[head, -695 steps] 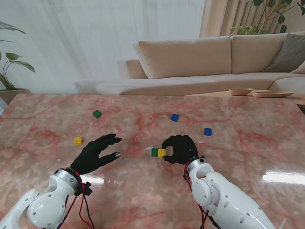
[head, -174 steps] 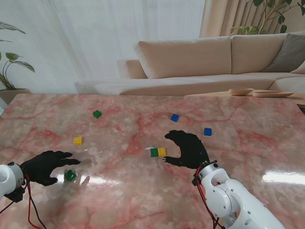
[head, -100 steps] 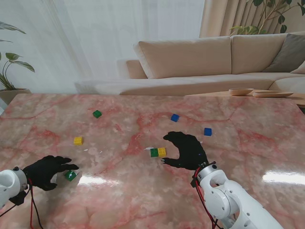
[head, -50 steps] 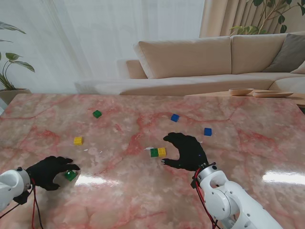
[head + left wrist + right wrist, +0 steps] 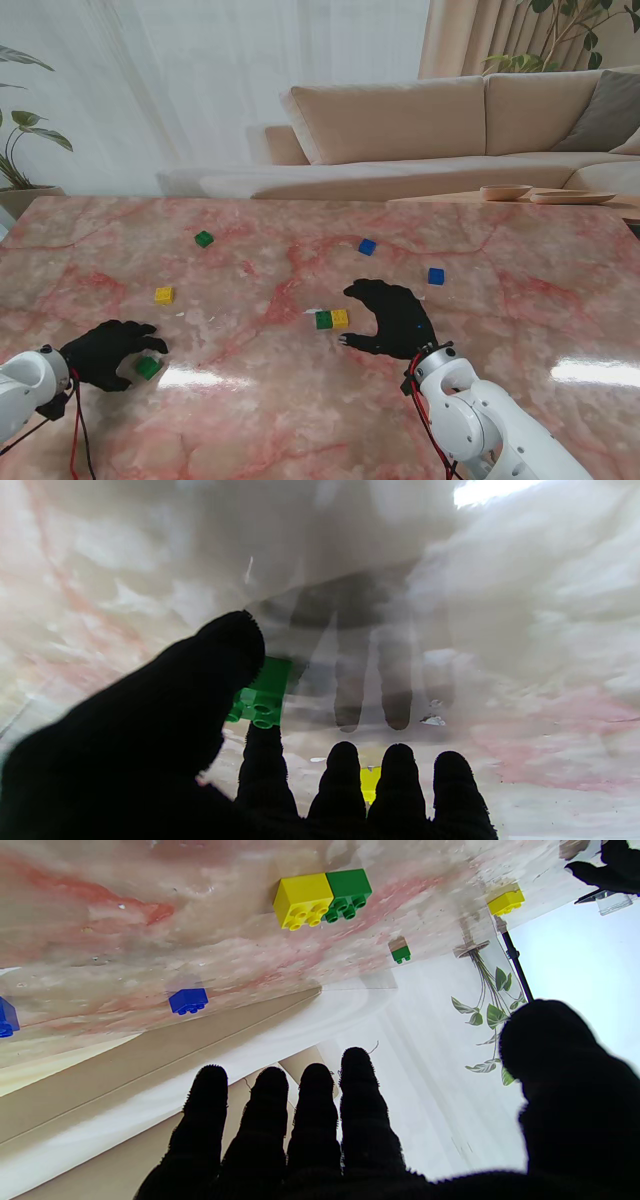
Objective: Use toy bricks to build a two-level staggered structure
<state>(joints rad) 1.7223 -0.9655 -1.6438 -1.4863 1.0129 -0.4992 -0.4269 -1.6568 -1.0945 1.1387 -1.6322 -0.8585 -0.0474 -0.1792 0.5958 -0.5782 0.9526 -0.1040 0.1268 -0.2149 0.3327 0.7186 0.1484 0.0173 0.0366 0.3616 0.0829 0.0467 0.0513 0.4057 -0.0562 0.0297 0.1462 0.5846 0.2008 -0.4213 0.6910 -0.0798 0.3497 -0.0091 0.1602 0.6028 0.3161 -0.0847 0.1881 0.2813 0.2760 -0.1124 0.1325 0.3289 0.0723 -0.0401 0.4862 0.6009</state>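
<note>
A green brick (image 5: 148, 367) lies at the table's near left, between the thumb (image 5: 220, 650) and forefinger of the open left hand (image 5: 108, 352); it is not lifted. The right hand (image 5: 395, 316) is held open and empty beside the yellow-green pair (image 5: 332, 320), well to the brick's right, where the brick is judged to belong.

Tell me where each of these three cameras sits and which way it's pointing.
Stand view: above the shoulders, looking down at the marble table; both arms and hands show.
Left wrist view: along the left hand, close to a green brick.
Right wrist view: along the right hand, toward the yellow-green pair.
Shared: stand and right wrist views both show that pair.
</note>
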